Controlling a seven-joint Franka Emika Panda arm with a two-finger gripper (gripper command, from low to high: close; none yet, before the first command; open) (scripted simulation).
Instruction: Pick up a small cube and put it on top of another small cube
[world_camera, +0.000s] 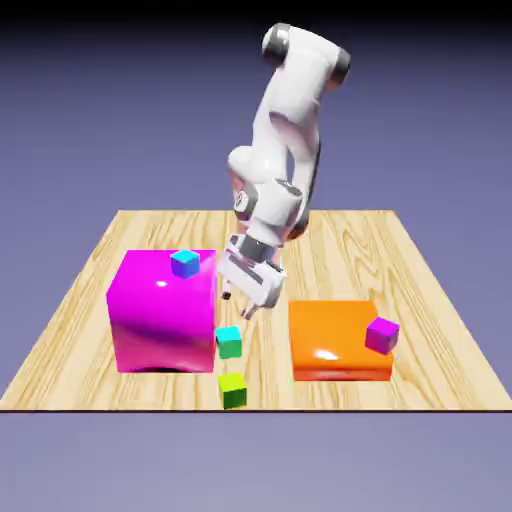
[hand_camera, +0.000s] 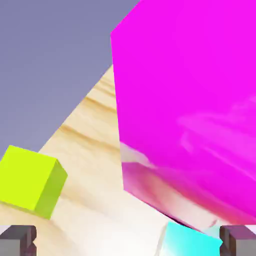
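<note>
Fingers (hand_camera: 18, 241) spread wide, holding nothing; teal cube (world_camera: 229, 342) below them, beside the magenta block (world_camera: 165, 312)

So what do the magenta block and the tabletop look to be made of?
Magenta block: perhaps glossy plastic or polished metal; its surface is smooth, with a bright highlight, and in the hand view its side shows mirror-like reflections. Tabletop: looks like pale wood, lightly polished, going by its wavy brown grain; it could be a printed pattern.
</note>
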